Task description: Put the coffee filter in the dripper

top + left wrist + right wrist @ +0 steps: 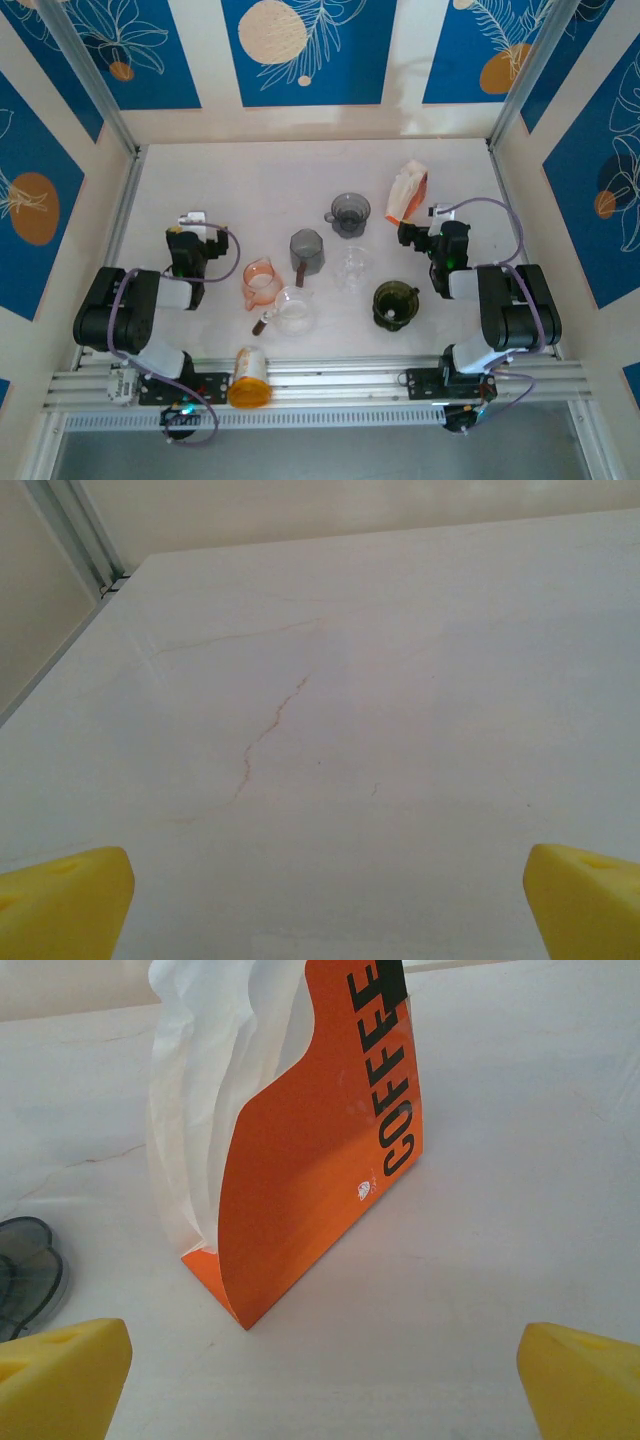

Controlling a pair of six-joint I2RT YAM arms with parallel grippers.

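filters: white paper filters (pixel 195 1100) upright in orange "COFFEE" sleeve (pixel 320 1180), far right of table (pixel 250 190). Open top and cut-away side leave the paper edges exposed, presumably so one sheet can be pinched out.
sleeve: standing on its base, corner edge toward right wrist camera, paper showing on its left side. Kept upright by the card, judging by the shape.
right gripper (pixel 320 1380): spread wide, nothing between the pads (pixel 60 1365). Aimed straight at the sleeve, near but not touching.
filters vs fingers: ahead of the fingertip line, left of centre between the two yellow tips. Strip of bare table between tips and sleeve base.
left gripper (pixel 320 905): also spread wide and empty. Facing bare tabletop on the left side, well apart from filters and drippers. Probably held there to leave the middle free.
dripper: two candidates. grey dripper (pixel 348 213) just left of the sleeve, dark green dripper (pixel 395 304) nearer the right arm base. Cannot tell which is meant. Neither holds any paper.
other ware: grey mug (pixel 306 250), clear glass (pixel 352 268), pink jug (pixel 260 282) and clear server (pixel 293 312) clustered mid-table, orange-lidded jar (pixel 249 377) on the front rail. All out of the line from right arm to sleeve.
step (judgement): approach for the filter pick, nothing gripped yet.
next (judgement): pinch on the paper edge only, not the card. Risk of taking several sheets or tipping the sleeve.
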